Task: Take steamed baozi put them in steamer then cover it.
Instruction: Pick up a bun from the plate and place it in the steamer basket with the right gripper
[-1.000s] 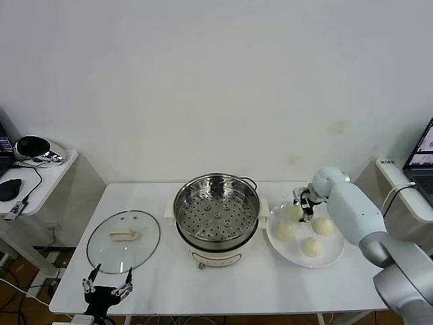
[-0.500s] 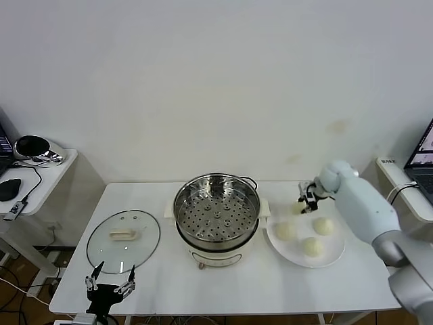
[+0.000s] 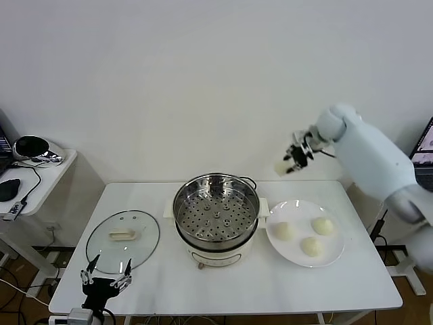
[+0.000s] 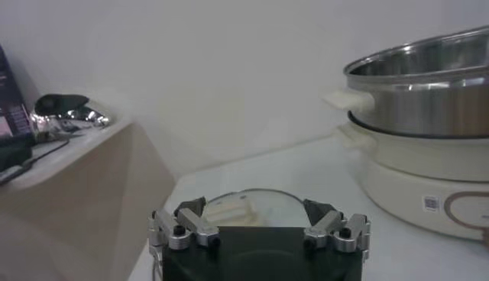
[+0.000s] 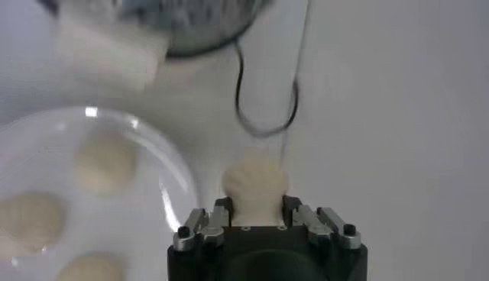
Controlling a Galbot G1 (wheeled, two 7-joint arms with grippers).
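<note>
Now, right gripper (image 3: pixel 295 161): clamped on one baozi (image 3: pixel 282 168), high above the table
steamer (image 3: pixel 216 211): below, toward the robot's left; nearer this arm
plate (image 3: pixel 306 232): three buns
left gripper (image 3: pixel 103 279): spread wide, idle beside lid (image 3: pixel 123 240)

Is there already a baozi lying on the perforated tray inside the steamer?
No: in the head view the steamer tray is bare, three baozi lie on the plate, and the right gripper holds the fourth baozi.

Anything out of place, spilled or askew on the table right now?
Nothing stands out. The right gripper holds one baozi above the table; three buns sit on the plate. The steamer stands upright and open, its glass lid flat beside it.
</note>
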